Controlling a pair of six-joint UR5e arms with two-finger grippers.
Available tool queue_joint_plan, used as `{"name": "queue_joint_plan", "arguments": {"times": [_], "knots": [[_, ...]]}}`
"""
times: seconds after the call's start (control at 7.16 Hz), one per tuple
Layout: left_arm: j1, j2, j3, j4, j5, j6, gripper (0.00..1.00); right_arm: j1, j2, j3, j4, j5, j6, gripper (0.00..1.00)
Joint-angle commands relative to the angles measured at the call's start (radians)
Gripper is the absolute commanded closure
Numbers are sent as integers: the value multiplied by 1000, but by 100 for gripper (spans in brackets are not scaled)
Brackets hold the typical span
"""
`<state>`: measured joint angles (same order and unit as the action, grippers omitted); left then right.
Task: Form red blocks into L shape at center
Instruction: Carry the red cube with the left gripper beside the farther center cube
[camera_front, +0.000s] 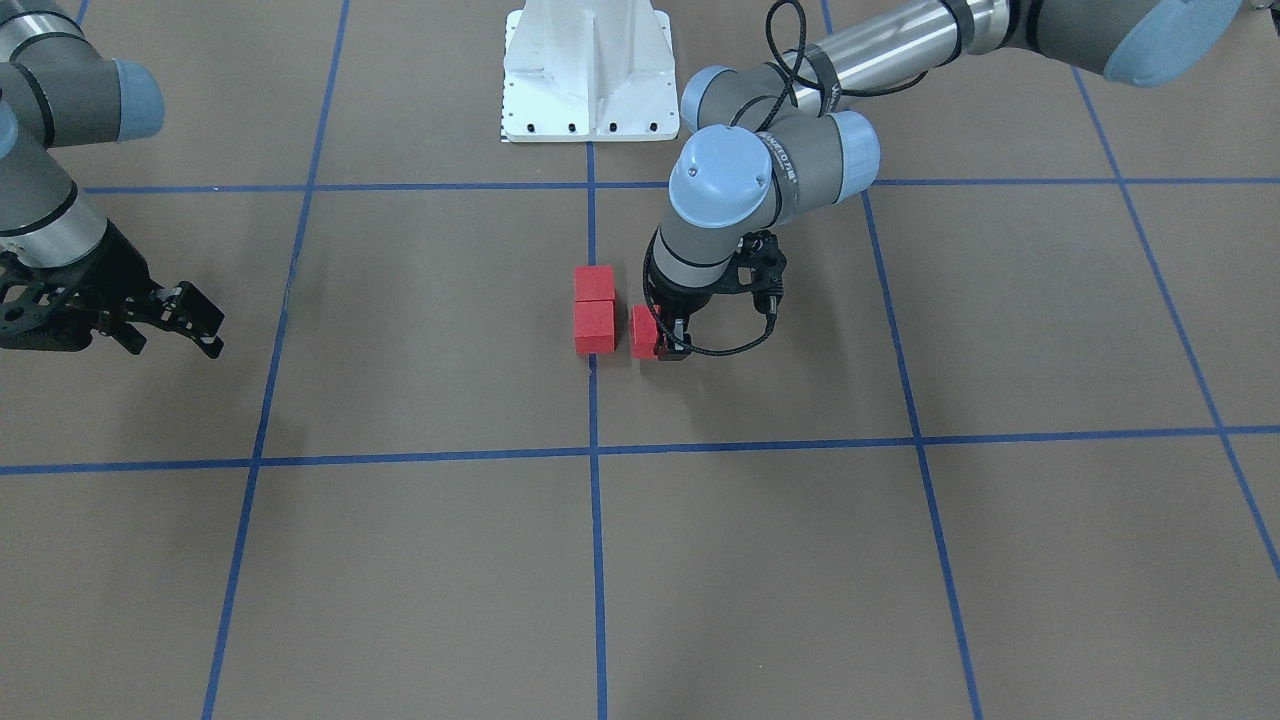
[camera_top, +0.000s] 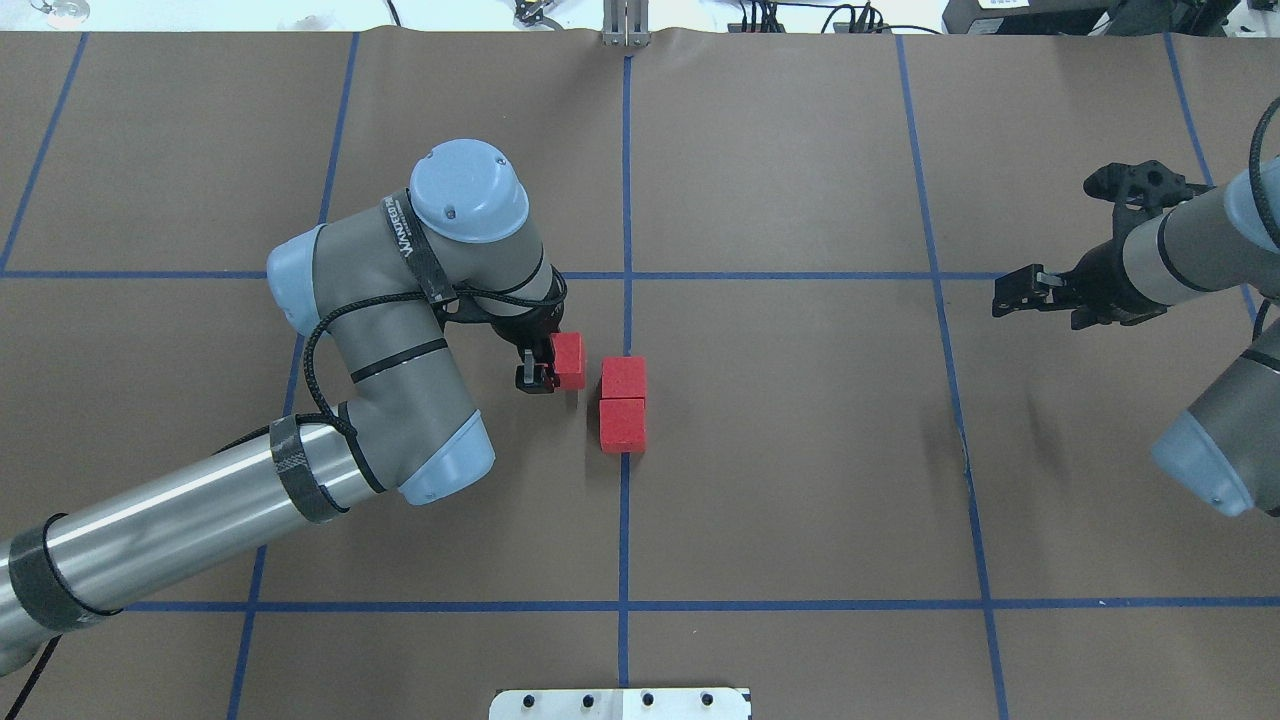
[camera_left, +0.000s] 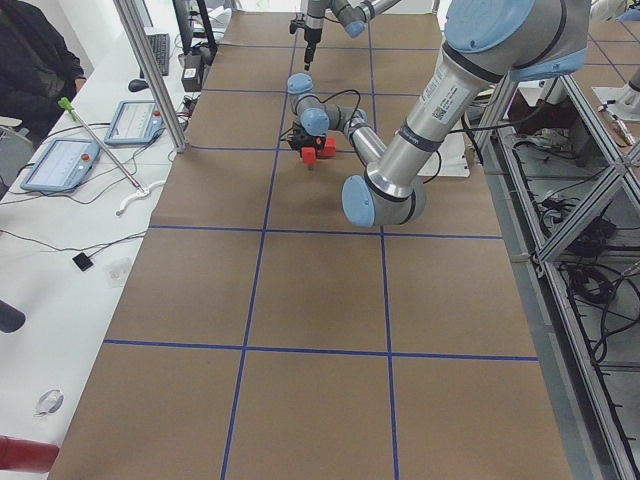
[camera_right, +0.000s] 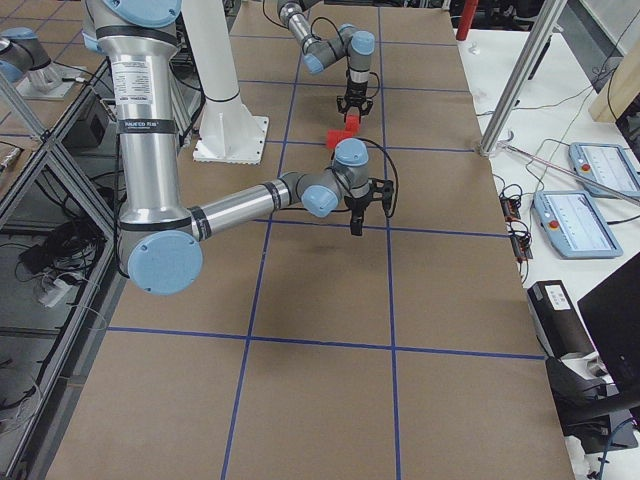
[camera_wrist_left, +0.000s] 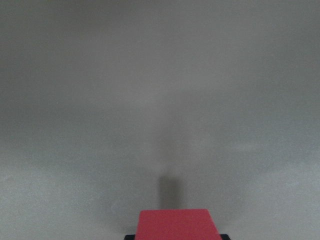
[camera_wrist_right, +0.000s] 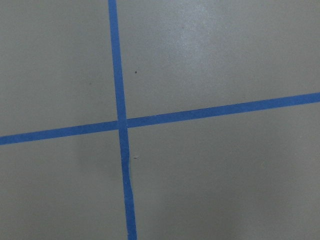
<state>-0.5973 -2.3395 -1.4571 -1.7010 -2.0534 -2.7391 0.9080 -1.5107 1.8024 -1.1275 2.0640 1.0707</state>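
Observation:
Two red blocks (camera_top: 623, 378) (camera_top: 622, 425) lie touching end to end on the blue line through the center (camera_top: 625, 500). From the front they show as a pair (camera_front: 594, 284) (camera_front: 593, 328). My left gripper (camera_top: 556, 366) (camera_front: 664, 340) is shut on the third red block (camera_top: 569, 360) (camera_front: 643, 332), low over the surface, a narrow gap away from the long side of the pair. That block fills the bottom edge of the left wrist view (camera_wrist_left: 177, 225). My right gripper (camera_top: 1050, 240) (camera_front: 170, 335) hovers open and empty far off to the side.
The white robot base plate (camera_front: 588, 70) (camera_top: 620, 703) stands at the table's edge behind the blocks. A blue tape crossing (camera_wrist_right: 121, 123) lies under the right wrist. Metal poles (camera_left: 155, 75) and a side bench with tablets (camera_left: 60, 165) border the far side.

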Motion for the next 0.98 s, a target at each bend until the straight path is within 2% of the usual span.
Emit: {"name": "queue_joint_plan", "arguments": {"times": [0.0, 0.84], "knots": [[2, 0, -2, -18, 6, -59, 100, 0, 0, 0, 0, -1, 0, 1], [37, 2, -3, -40, 53, -123, 100, 0, 0, 3, 0, 2, 0, 1]]}}
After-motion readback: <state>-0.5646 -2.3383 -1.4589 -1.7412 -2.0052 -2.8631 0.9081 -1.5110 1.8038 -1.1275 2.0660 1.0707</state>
